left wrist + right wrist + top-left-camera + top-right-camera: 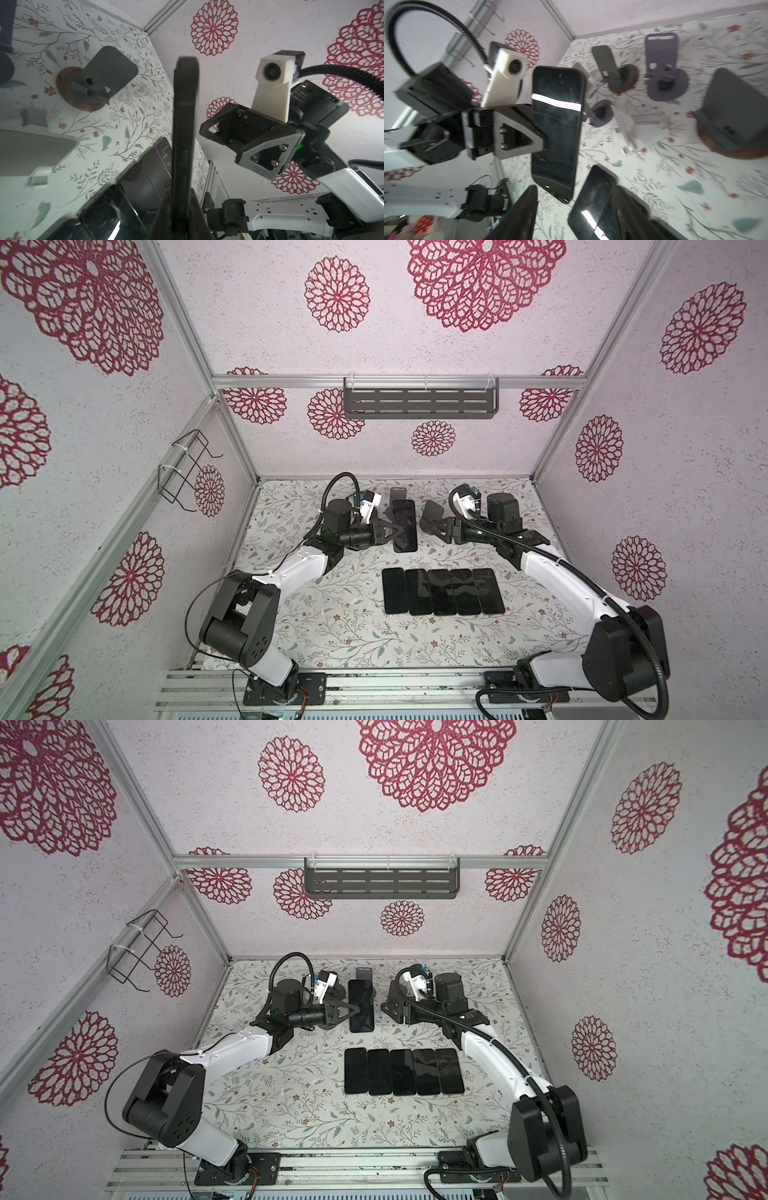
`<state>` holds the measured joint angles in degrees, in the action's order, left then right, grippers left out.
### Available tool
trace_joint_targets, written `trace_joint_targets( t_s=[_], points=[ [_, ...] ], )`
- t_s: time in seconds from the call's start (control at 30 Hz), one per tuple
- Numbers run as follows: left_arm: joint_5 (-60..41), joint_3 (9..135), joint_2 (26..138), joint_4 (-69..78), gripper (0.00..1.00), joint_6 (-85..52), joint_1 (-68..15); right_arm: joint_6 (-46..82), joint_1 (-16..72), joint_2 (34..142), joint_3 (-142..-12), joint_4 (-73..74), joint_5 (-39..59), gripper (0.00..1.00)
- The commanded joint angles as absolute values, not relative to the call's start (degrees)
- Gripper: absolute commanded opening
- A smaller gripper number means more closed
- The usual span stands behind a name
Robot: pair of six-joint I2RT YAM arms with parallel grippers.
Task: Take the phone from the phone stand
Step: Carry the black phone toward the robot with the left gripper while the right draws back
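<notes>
- Left gripper [394, 531] had its jaws clenched on the long edge of a black smartphone [404, 526]; in the right wrist view one grey finger [519, 137] pressed against the phone's side.
- Right gripper [576, 193] had its jaws spread apart with nothing between them; in both top views it sat to the right of the held phone, apart from it.
- Floral table [332, 614] filled the floor of the cell; both arms reached toward its far half.
- Row of five dark phones [442, 591] lay flat and side by side near the table's middle, nearer the arm bases than the held phone.
- The held smartphone hung above the table with its dark screen facing upward; the left wrist view showed it edge-on [184, 124].
- Dark stand on a round wooden base [91, 83] stood on the table close by the right gripper, holding no phone.
- Purple phone stand [662, 68] stood upright at the back, just behind the held phone in both top views; whether the phone touched it could not be told.
</notes>
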<state>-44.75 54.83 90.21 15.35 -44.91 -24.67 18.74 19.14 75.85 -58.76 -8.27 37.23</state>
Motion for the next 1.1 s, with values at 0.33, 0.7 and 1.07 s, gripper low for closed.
trace_joint_targets(
  t_s=[0.33, 0.7, 1.07],
  points=[
    [-32.56, 56.54, 79.08, -20.97, 0.00, -33.02, -25.19, 16.90, 12.90, 70.18, -56.70, -38.39, -7.22, 0.36],
    [-26.72, 44.04, 72.33, -18.80, 0.00, -37.06, -26.08, 20.17, 6.76, 71.97, -46.26, -34.86, -9.85, 0.09],
    [-25.41, 39.87, 74.50, -16.73, 0.00, -37.68, -27.53, 19.07, 4.67, 77.67, -41.47, -26.98, -9.10, 0.00]
  ],
)
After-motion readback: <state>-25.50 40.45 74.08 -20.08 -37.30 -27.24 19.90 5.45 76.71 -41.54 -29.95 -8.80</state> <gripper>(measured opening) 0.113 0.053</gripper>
